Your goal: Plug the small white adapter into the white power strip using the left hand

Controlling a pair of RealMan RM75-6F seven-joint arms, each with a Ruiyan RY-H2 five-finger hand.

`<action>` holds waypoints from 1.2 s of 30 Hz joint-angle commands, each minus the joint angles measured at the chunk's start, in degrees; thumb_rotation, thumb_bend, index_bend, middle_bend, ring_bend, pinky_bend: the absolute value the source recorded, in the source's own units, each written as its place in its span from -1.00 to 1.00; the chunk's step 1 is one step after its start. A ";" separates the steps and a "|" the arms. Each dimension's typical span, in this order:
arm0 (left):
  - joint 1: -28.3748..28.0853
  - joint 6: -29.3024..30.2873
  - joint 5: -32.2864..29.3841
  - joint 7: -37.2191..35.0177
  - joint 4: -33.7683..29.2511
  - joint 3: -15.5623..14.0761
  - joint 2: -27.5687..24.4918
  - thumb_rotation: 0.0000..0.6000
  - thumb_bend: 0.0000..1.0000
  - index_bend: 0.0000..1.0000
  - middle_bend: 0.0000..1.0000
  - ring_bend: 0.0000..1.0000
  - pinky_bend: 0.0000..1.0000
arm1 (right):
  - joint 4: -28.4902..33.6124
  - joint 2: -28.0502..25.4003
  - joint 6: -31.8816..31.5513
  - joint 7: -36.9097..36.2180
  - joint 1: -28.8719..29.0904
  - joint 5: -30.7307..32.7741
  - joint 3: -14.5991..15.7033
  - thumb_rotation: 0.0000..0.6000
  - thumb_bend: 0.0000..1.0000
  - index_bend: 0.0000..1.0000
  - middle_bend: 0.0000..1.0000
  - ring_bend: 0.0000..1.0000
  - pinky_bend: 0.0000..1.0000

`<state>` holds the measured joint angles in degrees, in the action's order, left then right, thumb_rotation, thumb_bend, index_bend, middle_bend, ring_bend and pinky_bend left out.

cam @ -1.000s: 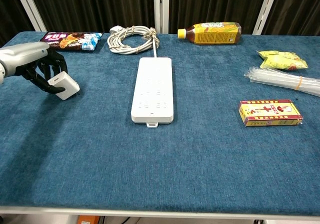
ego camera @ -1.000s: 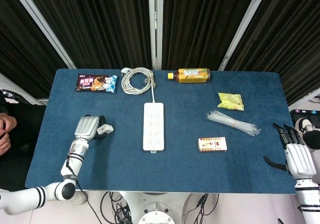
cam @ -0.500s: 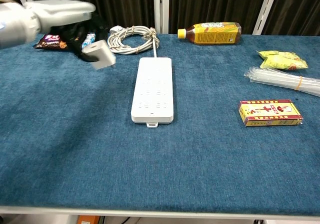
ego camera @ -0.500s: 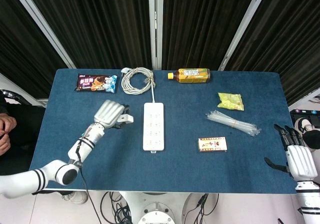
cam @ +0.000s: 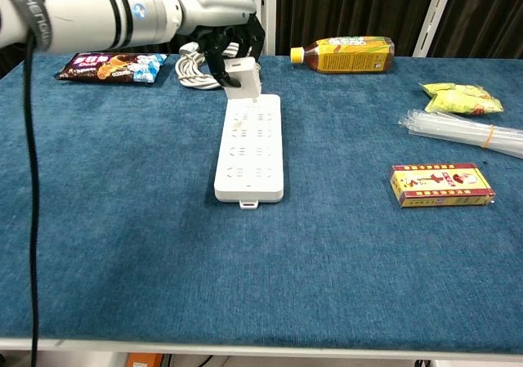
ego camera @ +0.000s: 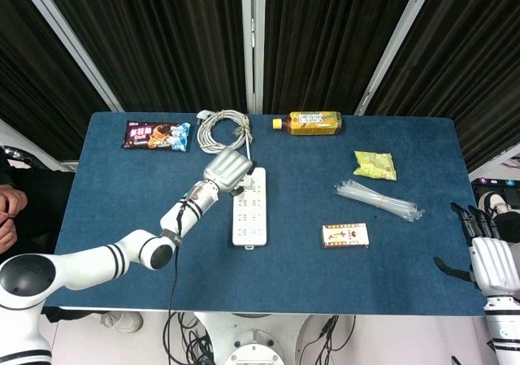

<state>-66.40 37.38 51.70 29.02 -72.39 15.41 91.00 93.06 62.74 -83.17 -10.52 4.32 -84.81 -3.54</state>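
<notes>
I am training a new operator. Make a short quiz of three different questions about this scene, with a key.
1. True or false: the left hand holds the adapter above the far end of the power strip.
2. Which item lies nearest the strip's far end? A) coiled cable B) red box C) yellow packet
3. Fill in: the bottle lies on its ____.

Key: 1 true; 2 A; 3 side.

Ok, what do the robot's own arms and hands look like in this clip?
The left arm is glossy white with black ring bands and a thin black cable alongside. The left hand has a silver-grey back and black fingers. The right hand looks the same, with a banded white wrist.
</notes>
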 commanded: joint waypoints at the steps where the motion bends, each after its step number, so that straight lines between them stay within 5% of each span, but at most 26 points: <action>1: -2.56 -0.51 -5.30 3.37 1.69 -1.11 1.66 1.00 0.06 0.38 0.60 0.33 0.29 | -0.20 0.05 0.16 -0.21 0.04 0.08 -0.03 1.00 -0.84 -1.00 -0.75 -1.00 -1.00; 13: -6.37 1.19 -16.70 7.73 2.59 -3.41 2.86 1.00 0.06 0.38 0.60 0.33 0.29 | -1.11 0.24 0.68 -1.04 0.27 0.16 -0.17 1.00 -0.84 -1.00 -0.75 -1.00 -1.00; 36: -10.15 1.99 -20.54 9.14 4.16 -6.10 4.62 1.00 0.05 0.38 0.60 0.33 0.29 | -1.79 0.22 1.30 -1.65 0.37 0.72 -0.40 1.00 -0.85 -1.00 -0.75 -1.00 -1.00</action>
<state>-76.53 39.38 31.17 38.19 -68.22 9.33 95.61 91.27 62.97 -81.87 -12.16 4.69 -84.09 -3.95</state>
